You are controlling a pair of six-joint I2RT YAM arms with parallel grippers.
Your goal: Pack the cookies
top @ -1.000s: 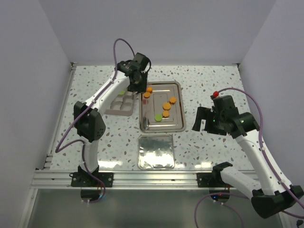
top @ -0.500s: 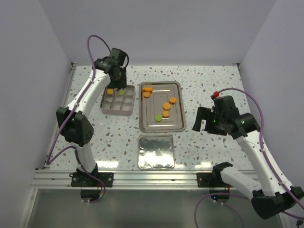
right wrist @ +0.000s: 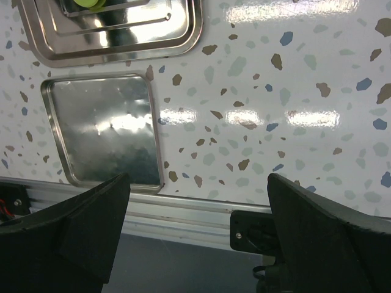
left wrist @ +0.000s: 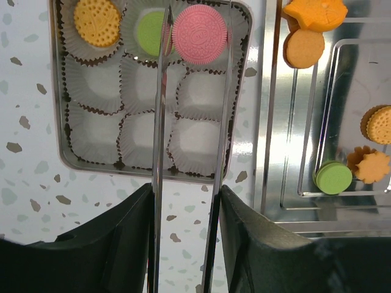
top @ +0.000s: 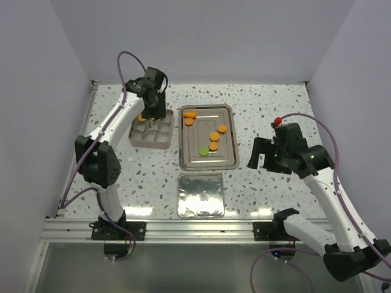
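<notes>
My left gripper (top: 153, 108) holds two long metal blades, and their tips (left wrist: 198, 24) are closed on a pink cookie (left wrist: 200, 33) over the back right cup of the grey box (left wrist: 58, 122). An orange cookie (left wrist: 96, 22) and a green cookie (left wrist: 151, 33) lie in the other two back cups. More cookies lie on the steel tray (top: 208, 160): orange ones (left wrist: 305, 49) at the back, three more orange ones (left wrist: 380, 124) and a green one (left wrist: 333, 177). My right gripper (top: 259, 160) is open and empty, to the right of the tray.
A flat steel lid (top: 200, 195) lies in front of the tray; it also shows in the right wrist view (right wrist: 104, 131). The box (top: 151, 137) stands left of the tray. The aluminium rail (right wrist: 183, 213) marks the table's near edge.
My left arm has swung from the tray's back left corner over to the box, carrying the pink cookie, then shifted slightly right over the box. The right arm has not moved.
</notes>
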